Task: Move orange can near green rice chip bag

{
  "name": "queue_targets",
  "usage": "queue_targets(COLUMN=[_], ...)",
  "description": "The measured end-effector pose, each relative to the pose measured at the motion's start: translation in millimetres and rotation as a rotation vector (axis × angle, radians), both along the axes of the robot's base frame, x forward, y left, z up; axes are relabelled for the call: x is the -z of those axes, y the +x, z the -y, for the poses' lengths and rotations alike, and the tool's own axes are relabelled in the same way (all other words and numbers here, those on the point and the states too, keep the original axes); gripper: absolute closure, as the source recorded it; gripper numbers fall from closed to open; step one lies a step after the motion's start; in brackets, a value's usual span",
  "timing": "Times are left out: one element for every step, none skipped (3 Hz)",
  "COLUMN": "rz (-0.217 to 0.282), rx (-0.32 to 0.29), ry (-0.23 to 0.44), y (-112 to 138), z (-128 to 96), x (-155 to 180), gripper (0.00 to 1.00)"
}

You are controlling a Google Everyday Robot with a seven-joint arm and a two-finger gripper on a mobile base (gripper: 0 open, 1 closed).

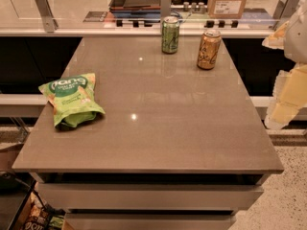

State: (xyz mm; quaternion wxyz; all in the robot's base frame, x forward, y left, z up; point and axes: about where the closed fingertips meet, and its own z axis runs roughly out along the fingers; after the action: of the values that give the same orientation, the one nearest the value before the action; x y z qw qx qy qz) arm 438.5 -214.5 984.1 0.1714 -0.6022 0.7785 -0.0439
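On bench (158, 128) at 1 o'clock: orange can (209, 49) upright, script unreadable; green can (170, 34) near, 12 o'clock. Green rice chip bag (71, 99) at 9 o'clock, well apart. Claw (288, 87) off bench at 3 o'clock; it is open.

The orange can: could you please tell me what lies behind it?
Behind the orange can the table ends at a pale ledge; a cardboard box stands beyond. The can hides the ledge strip directly behind it. The pincer hangs off the table's right edge.

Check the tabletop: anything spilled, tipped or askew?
Nothing stands out: orange can and green can stand upright near the far edge, green rice chip bag lies flat at left, no spills; gripper hangs off the table's right side.
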Motion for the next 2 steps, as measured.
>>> queue_targets(rz=[0.0,0.018], rx=[0.0,0.009], ry=[0.0,0.023], y=[0.0,5.0], z=[0.0,0.4], x=[0.0,-3.6], gripper=[0.0,0.0])
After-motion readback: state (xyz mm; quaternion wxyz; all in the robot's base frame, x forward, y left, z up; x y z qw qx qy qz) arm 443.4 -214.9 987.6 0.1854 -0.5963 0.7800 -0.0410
